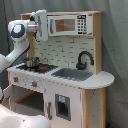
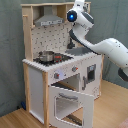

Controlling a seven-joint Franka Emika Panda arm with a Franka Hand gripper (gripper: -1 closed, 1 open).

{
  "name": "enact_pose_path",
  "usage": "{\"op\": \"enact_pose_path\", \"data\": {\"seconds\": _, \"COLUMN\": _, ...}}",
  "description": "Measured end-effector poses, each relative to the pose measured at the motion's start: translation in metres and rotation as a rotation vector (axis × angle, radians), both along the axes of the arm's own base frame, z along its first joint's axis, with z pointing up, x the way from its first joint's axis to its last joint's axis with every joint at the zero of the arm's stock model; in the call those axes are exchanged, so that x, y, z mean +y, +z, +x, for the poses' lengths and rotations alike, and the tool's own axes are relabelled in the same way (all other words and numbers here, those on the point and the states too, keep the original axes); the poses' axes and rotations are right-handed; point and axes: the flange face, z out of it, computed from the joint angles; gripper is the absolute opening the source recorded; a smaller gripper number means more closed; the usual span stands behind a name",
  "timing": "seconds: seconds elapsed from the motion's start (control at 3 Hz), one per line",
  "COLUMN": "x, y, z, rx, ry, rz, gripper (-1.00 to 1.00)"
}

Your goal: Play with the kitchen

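The kitchen is a tall toy of pale wood and white panels, seen in both exterior views. It has a microwave at the top, a black faucet over a grey sink, and a small metal pot on the stovetop. My gripper hangs high at the kitchen's upper left, in front of the hood and just beside the microwave. In the second exterior view the oven door hangs open and the hood shows; my white arm reaches in from the right.
A grey curtain hangs behind the kitchen. Wooden floor lies in front of it. A rounded counter end juts out beside the sink. A white rounded shape fills the first exterior view's lower left corner.
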Motion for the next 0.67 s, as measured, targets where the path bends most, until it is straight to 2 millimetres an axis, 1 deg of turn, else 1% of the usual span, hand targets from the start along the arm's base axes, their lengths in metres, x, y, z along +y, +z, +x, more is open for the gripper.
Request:
{"op": "enact_pose_path", "data": {"seconds": 0.33, "x": -0.020, "y": 0.014, "z": -0.019, "rx": 0.045, "ry": -0.064, "rz": 0.000, "gripper": -1.00}}
{"op": "enact_pose_path", "data": {"seconds": 0.67, "x": -0.042, "y": 0.008, "z": -0.029, "rx": 0.081, "ry": -0.093, "rz": 0.012, "gripper": -1.00}}
